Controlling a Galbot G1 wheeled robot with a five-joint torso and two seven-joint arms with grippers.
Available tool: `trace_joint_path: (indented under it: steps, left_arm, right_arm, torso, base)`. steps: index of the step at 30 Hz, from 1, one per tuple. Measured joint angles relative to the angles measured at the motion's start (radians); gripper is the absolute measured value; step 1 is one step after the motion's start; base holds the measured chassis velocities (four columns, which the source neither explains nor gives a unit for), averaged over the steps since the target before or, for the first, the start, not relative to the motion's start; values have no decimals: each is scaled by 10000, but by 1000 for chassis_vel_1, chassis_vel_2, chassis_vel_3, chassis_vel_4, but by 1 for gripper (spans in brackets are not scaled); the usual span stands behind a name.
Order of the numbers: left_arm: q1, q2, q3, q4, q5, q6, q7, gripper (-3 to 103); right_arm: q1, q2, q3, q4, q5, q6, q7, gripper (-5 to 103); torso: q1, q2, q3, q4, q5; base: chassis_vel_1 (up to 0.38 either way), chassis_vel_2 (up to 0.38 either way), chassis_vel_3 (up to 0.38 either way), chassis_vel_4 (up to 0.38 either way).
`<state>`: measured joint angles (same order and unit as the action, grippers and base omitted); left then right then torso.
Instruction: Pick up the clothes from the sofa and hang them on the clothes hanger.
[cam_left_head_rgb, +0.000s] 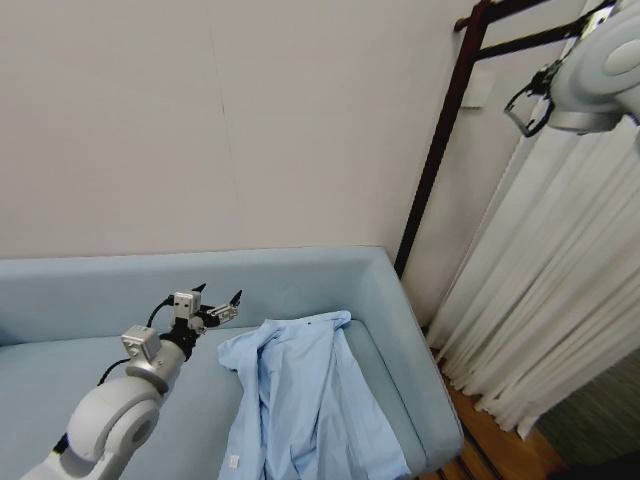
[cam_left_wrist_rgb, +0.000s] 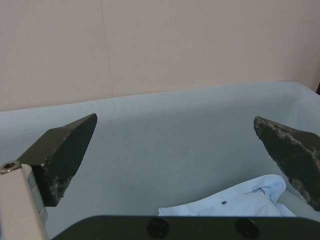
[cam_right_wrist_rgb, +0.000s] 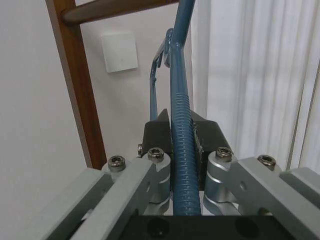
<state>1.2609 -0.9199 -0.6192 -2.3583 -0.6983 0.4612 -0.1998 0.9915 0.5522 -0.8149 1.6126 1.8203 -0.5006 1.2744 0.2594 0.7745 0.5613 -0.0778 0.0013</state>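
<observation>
Left end effector (cam_left_head_rgb: 207, 306) is released: its two dark fingers (cam_left_wrist_rgb: 64, 154) are spread wide apart with nothing between them. It hovers above the seat of the pale blue upholstered sofa (cam_left_head_rgb: 90, 285), close to the backrest and just beside the collar end of the light-blue button-up shirt (cam_left_head_rgb: 300, 400). It does not touch the garment.

The shirt lies crumpled on the seat at the sofa's right end, next to the armrest. Its collar points toward the backrest and its body runs toward the front edge of the seat. In the left wrist view, part of the shirt appears low between the open fingers.

Right end effector (cam_right_wrist_rgb: 181, 134) is raised high on the robot's right, near the dark brown wooden clothes rack (cam_left_head_rgb: 440, 140). It is clenched on a blue ribbed-metal clothes hanger (cam_right_wrist_rgb: 179, 95), which runs upward from the grasp toward the rack's crossbar. Whether the hanger touches the crossbar cannot be determined.

A white curtain (cam_left_head_rgb: 540, 300) hangs to the right of the rack.
</observation>
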Motion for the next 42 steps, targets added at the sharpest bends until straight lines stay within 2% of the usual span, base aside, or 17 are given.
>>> trace_joint_path:
  steps: [8,21,27,30,31,32,36,37,40,42]
  left_arm:
    - [44,-84,68,51,74,-67,17,100]
    - [172,-201,143,142,179,-220,27,100]
    - [218,-238,136,455,164,-339,28,100]
    - [79,-179,213,1003,60,-351,-135,100]
    - [-4,-142,274,1214,-8,-350,-221,100]
    - [-4,-142,274,1214,-8,-350,-221,100]
    - [-464,67,761,2134,-337,-326,-602,100]
    - [-464,67,761,2134,-337,-326,-602,100]
    - [-874,147,1161,2912,-643,-238,-693,100]
    - [-1228,139,1414,3571,-807,-203,-594,100]
  right_arm:
    - [199,-33,-262,295,-134,-23,-71,8]
    - [255,-623,-322,2074,576,31,155,8]
    - [-136,-1055,68,3372,764,140,-287,8]
    - [-1255,-1934,1027,4423,849,95,-1382,8]
    - [-1825,-2436,1375,4866,837,43,-2098,8]
    - [-1825,-2436,1375,4866,837,43,-2098,8]
    - [-3472,-4368,1702,6337,377,-75,-4790,8]
    - [-3472,-4368,1702,6337,377,-75,-4790,8]
    - [-5091,-5393,2144,6772,-164,45,-6664,8]
    - [-5866,-5821,1885,6746,-905,241,-8080,8]
  torso:
    - [0,0,0,0,0]
    - [0,0,0,-1,1]
    - [0,0,0,2,-1]
    - [0,0,0,5,-2]
    - [0,0,0,0,0]
    - [0,0,0,0,0]
    - [-1,0,0,-3,5]
    - [-1,0,0,-3,5]
    - [-3,0,-2,-5,4]
    - [-3,1,-3,-4,0]
  base:
    - [0,0,0,0]
    - [0,0,0,0]
    - [0,0,0,0]
    - [0,0,0,0]
    - [0,0,0,0]
    - [0,0,0,0]
    - [0,0,0,0]
    - [0,0,0,0]
    - [0,0,0,0]
    - [0,0,0,0]
